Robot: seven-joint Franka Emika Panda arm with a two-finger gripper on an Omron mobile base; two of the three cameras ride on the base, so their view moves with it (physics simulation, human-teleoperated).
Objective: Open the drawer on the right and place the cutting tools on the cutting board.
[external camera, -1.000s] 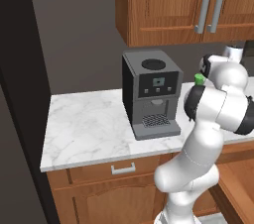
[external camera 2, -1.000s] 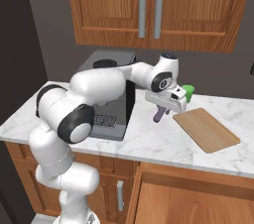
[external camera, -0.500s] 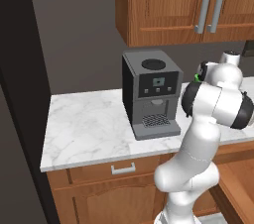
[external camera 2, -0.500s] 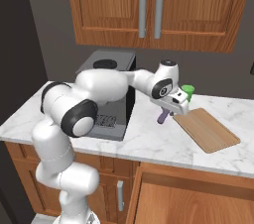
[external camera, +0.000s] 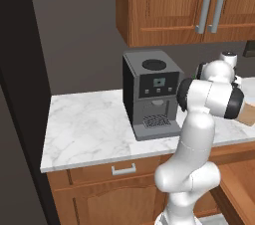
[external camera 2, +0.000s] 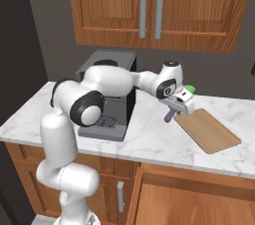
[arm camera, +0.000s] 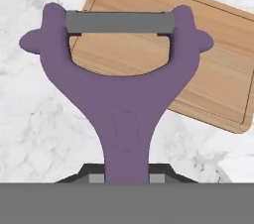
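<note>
While our arm reaches out across the marble counter (external camera 2: 149, 139), we record these items. Gripper (external camera 2: 175, 111): held above the counter at the near-left corner of the cutting board (external camera 2: 208, 130), jaws nearly closed and clamped on the handle of a purple peeler (arm camera: 121, 94). In the hand view, the peeler's Y-shaped head with its grey crosswise blade (arm camera: 119, 22) hangs over the board's edge, the board lying flat on the counter beneath it. In the right base view, the purple handle (external camera 2: 170, 115) points down and left from the fingers. Green cup (external camera 2: 189, 90): just behind the gripper, partly hidden. Coffee machine (external camera: 151, 94): dark grey, standing on the counter to the left of the board. Drawer (external camera 2: 199, 201): below the counter at the right, pulled open. Wall cabinets (external camera 2: 154, 7): wooden, with long grey handles.
</note>
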